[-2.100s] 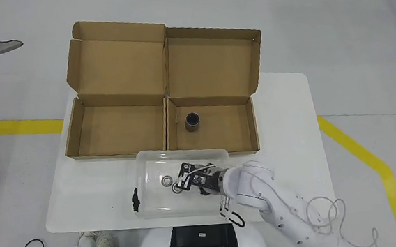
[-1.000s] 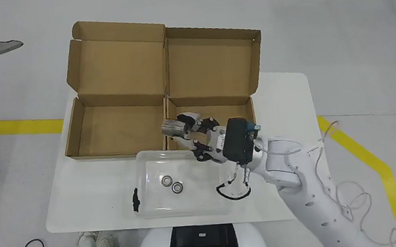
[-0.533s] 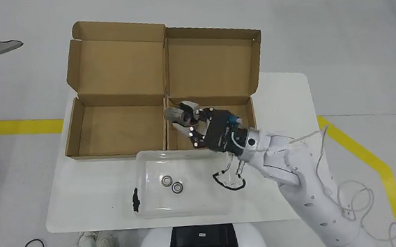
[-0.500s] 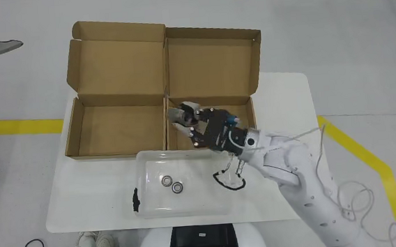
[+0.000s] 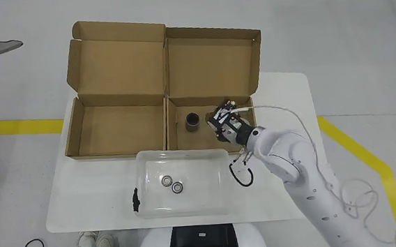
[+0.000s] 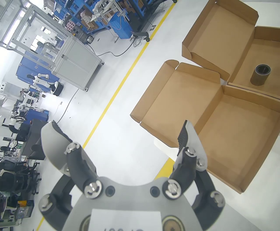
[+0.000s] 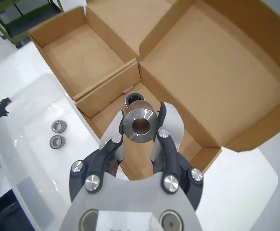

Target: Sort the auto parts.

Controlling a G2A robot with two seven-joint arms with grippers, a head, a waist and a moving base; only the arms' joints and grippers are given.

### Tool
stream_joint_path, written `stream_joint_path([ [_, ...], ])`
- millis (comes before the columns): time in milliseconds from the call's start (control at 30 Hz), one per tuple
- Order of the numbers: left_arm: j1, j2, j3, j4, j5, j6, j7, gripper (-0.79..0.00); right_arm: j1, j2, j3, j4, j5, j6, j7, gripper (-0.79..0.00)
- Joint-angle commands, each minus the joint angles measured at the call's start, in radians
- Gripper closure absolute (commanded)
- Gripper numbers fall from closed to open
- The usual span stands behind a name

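Right gripper [image 7: 140, 119] clamped on a bright steel cylindrical sleeve [image 7: 140, 126], over the right brown cardboard box [image 5: 237, 131]. In the top view the gripper covers most of it. Dark cylindrical bushing [image 7: 131, 98] stands upright in that box, partly hidden behind the sleeve. Two small steel ring bearings [image 7: 57, 126] lie in the clear plastic tray [image 5: 190, 201]. Left gripper [image 6: 118, 131]: jaws wide apart, off beside the left cardboard box [image 6: 229, 140].
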Motion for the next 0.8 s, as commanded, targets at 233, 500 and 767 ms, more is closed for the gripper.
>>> stream_joint_path([
  [233, 0.0, 0.0, 0.0, 0.0, 0.0, 0.0, 0.0, -0.785, 0.13, -0.029, -0.09, 0.197, 0.037, 0.073, 0.104, 0.0],
  [500, 0.0, 0.0, 0.0, 0.0, 0.0, 0.0, 0.0, -0.785, 0.207, -0.056, -0.16, 0.311, 0.08, 0.1, 0.154, 0.0],
  [767, 0.0, 0.0, 0.0, 0.0, 0.0, 0.0, 0.0, -0.785, 0.273, -0.081, -0.216, 0.412, 0.087, 0.122, 0.182, 0.0],
])
